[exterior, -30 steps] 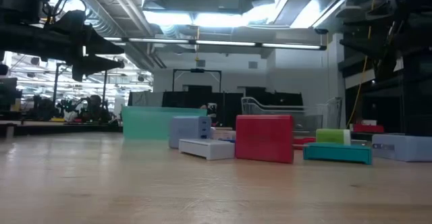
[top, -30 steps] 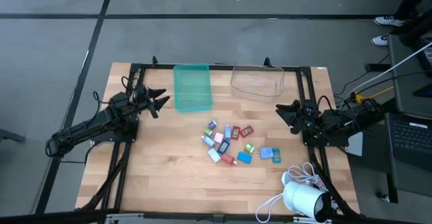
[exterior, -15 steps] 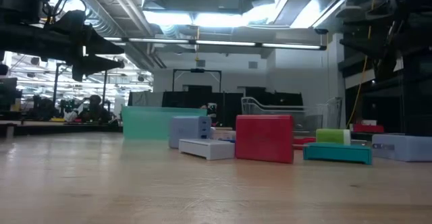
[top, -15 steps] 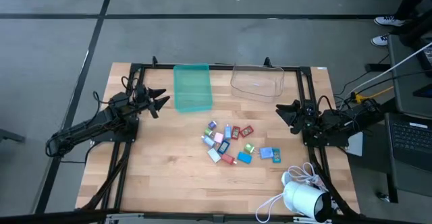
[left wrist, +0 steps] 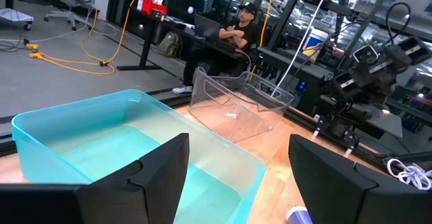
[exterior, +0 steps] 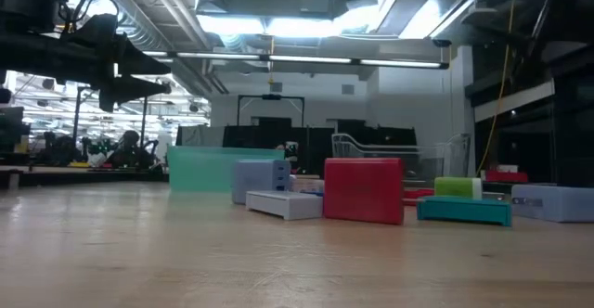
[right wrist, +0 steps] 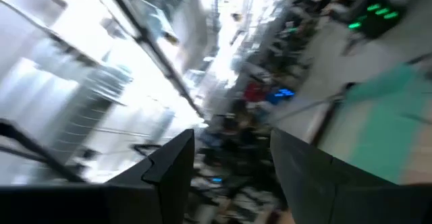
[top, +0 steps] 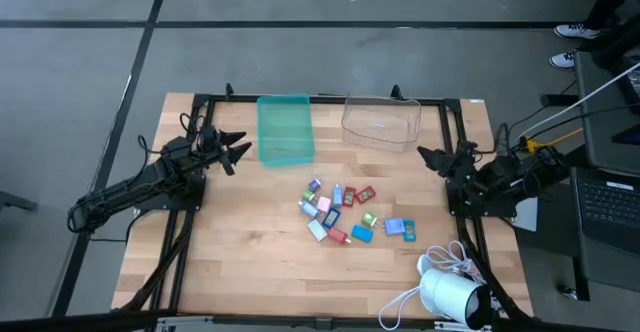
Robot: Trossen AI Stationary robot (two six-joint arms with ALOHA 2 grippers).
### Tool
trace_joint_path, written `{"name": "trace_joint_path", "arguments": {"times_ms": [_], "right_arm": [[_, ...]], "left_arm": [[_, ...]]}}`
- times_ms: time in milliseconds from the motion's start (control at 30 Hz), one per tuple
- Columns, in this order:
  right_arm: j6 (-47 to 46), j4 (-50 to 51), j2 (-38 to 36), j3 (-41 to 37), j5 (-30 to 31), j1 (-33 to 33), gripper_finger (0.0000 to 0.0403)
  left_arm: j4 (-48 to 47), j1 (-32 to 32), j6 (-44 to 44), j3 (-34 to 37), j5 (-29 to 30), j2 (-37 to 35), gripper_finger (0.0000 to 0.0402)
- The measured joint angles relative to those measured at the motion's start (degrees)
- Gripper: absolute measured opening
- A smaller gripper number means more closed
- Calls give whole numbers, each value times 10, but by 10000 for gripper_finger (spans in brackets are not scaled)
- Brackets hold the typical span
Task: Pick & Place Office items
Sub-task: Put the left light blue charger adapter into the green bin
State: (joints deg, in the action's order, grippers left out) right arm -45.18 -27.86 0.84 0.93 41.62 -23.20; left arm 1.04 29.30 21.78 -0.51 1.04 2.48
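The office items (top: 345, 212) lie in a loose cluster on the wooden table's middle, flat on the wood; the low view shows a red piece (exterior: 363, 190), a white one (exterior: 284, 203), a teal one (exterior: 463, 210) and a green one (exterior: 458, 187). My left gripper (top: 243, 145) hovers open near the table's left side, beside the teal tray (top: 285, 129), and also shows in the low view (exterior: 167, 76) and the left wrist view (left wrist: 239, 163). My right gripper (top: 432, 155) hangs open near the right edge, below the clear bin (top: 381, 122); the right wrist view (right wrist: 233, 156) looks up at the ceiling.
The teal tray (left wrist: 128, 150) and the clear bin (left wrist: 236, 106) stand side by side along the far edge. A white camera with a coiled cable (top: 450, 292) sits at the near right corner. Black frame rails (top: 330, 98) border the table. A person (left wrist: 236, 32) sits beyond it.
My right gripper has risen and shifted a little toward the table's far right, tipping upward; its dark shape has moved up toward the low view's top right corner. The left arm and the office items have kept still.
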Motion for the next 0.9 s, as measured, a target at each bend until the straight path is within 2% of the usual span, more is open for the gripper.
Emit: {"name": "trace_joint_path", "arguments": {"times_ms": [167, 300, 467, 567, 700, 800, 900], "right_arm": [[16, -67, 2, 0, -15, 0, 201], [42, -109, 21, 0, 32, 0, 201], [-19, -118, 85, 21, 45, 0, 201], [-32, -119, 173, 74, 44, 0, 201], [23, -122, 310, 188, 27, 1, 201], [106, -120, 413, 282, 33, 3, 201], [214, -119, 498, 368, 87, 9, 201]], "left_arm": [[0, 0, 0, 0, 0, 0, 247], [0, 0, 0, 0, 0, 0, 248], [0, 0, 0, 0, 0, 0, 247], [18, 0, 40, 0, 0, 0, 248], [76, 0, 79, 0, 10, 0, 246], [131, 0, 97, 0, 67, 0, 247], [191, 0, 146, 0, 136, 0, 248]]}}
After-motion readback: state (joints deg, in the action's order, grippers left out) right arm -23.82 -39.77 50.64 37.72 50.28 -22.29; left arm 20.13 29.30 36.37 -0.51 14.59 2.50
